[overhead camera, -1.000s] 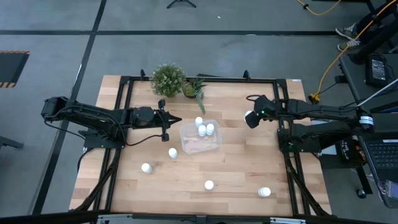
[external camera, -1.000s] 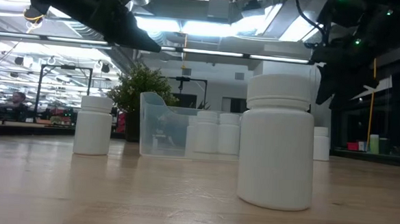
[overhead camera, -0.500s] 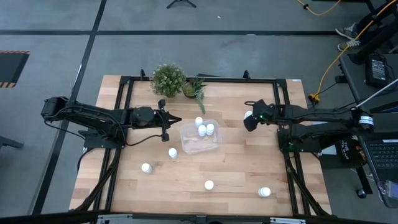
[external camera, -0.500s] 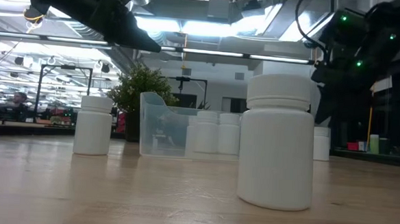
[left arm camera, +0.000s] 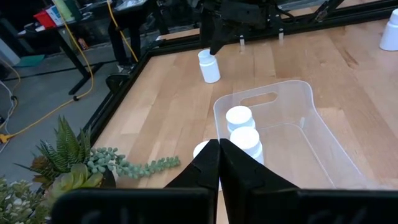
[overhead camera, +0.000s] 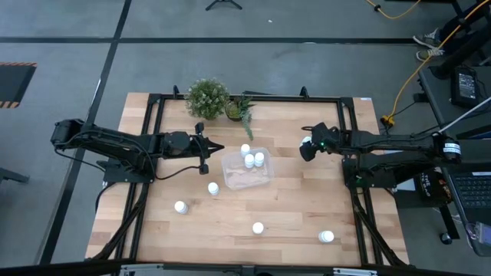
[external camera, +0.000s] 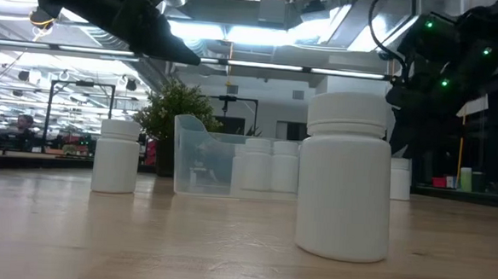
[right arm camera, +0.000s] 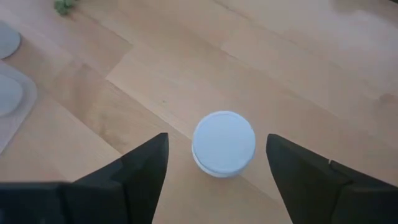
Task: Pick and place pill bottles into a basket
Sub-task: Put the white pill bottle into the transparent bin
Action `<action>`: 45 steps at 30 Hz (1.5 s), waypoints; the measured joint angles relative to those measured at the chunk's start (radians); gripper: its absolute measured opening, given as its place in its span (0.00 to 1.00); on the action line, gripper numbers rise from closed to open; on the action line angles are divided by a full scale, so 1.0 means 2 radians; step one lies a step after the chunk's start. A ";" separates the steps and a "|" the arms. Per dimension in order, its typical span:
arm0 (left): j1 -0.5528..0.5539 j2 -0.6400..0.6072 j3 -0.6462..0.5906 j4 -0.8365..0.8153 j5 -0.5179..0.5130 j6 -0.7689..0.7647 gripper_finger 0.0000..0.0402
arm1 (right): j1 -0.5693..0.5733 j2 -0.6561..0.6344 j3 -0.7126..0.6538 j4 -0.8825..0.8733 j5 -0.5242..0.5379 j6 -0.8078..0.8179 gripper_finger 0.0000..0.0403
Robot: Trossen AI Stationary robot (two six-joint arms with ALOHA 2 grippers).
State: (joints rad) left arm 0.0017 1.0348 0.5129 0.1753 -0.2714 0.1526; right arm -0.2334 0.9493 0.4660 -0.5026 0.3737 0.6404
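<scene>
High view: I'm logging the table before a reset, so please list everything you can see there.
basket: 1, clear, mid-table
pill bottles in basket: 2, white, far end
loose pill bottles: 6, white; one beside the basket's far edge, one below the right pincer, four on the near half
plants: 2, green, far edge
table: 1, light wood
left pincer: shut, left of the basket
right pincer: open, above a bottle

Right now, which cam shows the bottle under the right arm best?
Right wrist view: the bottle sits centred between the open right gripper. High view shows only a white speck beside the arm. Left wrist view shows it distant; low view doesn't clearly show it.
</scene>
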 joint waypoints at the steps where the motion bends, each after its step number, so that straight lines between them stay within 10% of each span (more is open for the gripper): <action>1: 0.000 0.000 0.000 0.000 0.000 0.000 0.01 | 0.000 0.000 0.000 0.001 0.000 -0.001 0.67; 23: 0.000 0.000 0.000 0.000 0.000 0.000 0.02 | 0.000 0.049 0.000 0.018 0.023 -0.010 0.67; 36: 0.000 0.000 0.000 0.000 0.000 -0.004 0.01 | 0.000 0.049 0.001 0.018 0.025 -0.011 0.36; 45: 0.000 0.000 0.000 0.000 0.000 -0.004 0.01 | 0.000 0.048 0.001 0.018 0.023 -0.022 0.36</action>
State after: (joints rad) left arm 0.0014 1.0348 0.5129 0.1756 -0.2717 0.1440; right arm -0.2333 1.0455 0.4678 -0.4671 0.4191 0.5959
